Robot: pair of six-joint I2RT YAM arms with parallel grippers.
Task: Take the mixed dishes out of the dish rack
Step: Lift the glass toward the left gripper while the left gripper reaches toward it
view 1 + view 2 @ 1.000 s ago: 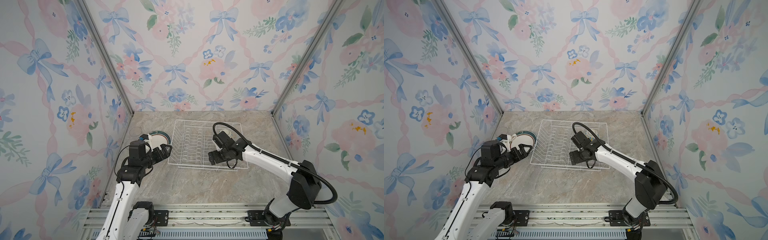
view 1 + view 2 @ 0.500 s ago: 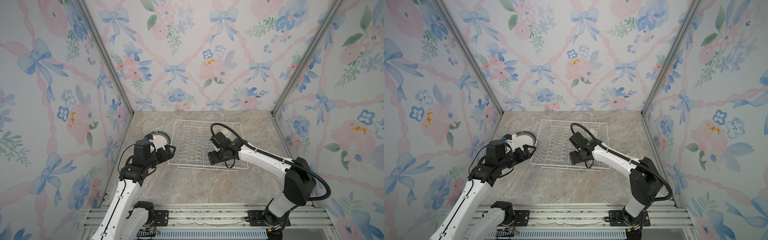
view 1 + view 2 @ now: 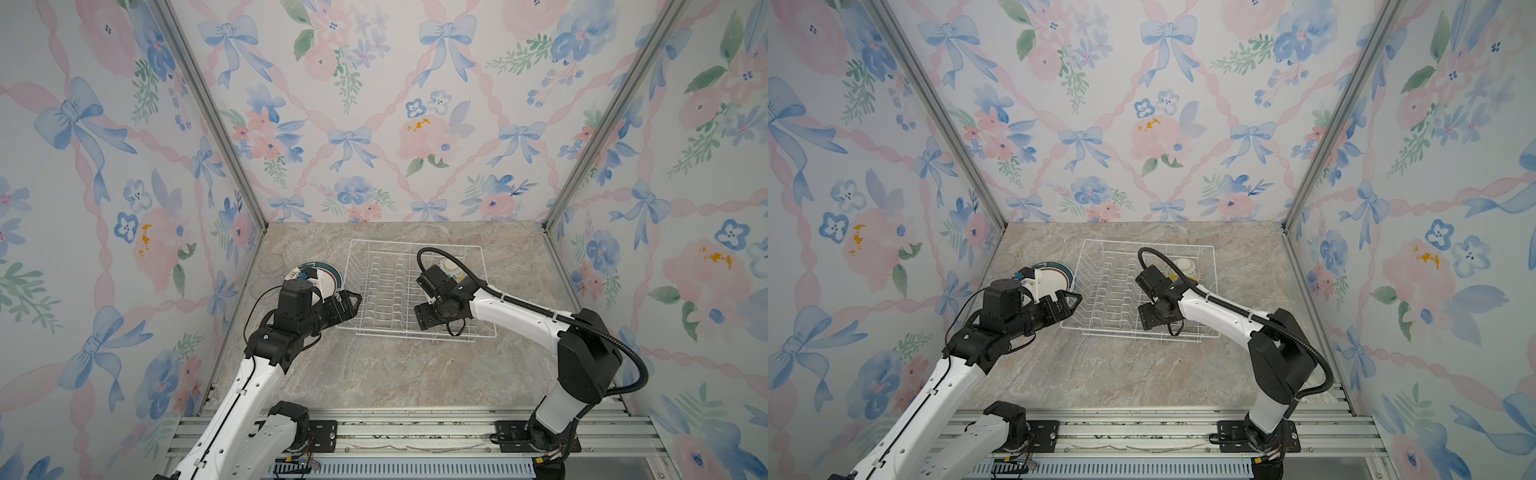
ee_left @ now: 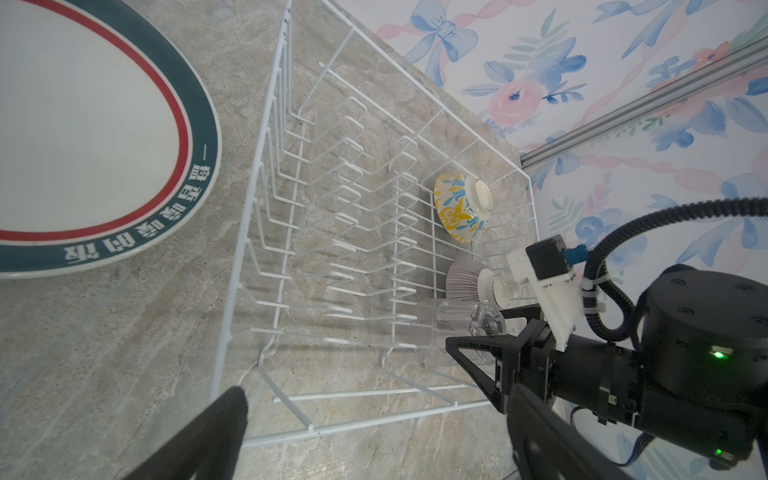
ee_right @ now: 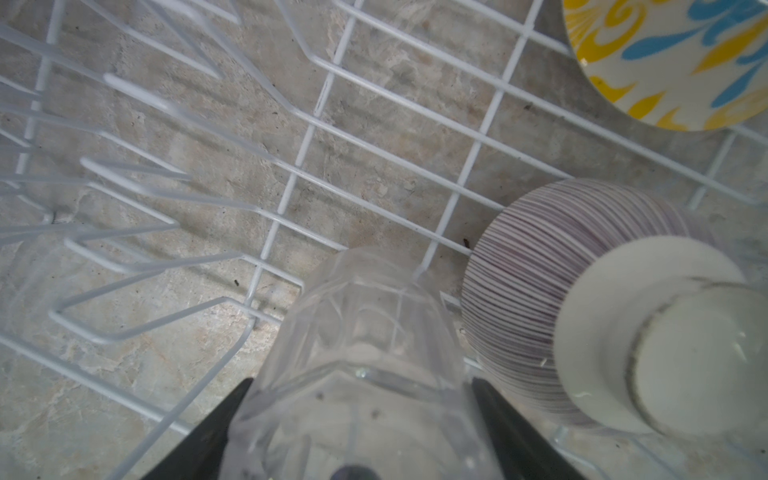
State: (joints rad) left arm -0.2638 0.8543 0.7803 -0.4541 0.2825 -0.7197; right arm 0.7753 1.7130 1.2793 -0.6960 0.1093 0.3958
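My right gripper [image 5: 359,382] straddles a clear glass cup [image 5: 365,324] resting among the prongs at the lower right of the dish rack [image 3: 415,242], just beside the striped bowl [image 5: 536,266]. The fingers flank its walls, but I cannot tell whether they pinch it. I'd squeeze gently and squarely, then lift straight clear of the wires without nudging the bowl. My left gripper [image 3: 352,302] hangs wide open and empty at the rack's left edge.

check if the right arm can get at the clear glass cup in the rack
Probably yes: the right tool straddles the clear glass cup, its jaws on either side with nothing between. The striped bowl sits close beside the cup but does not block it.
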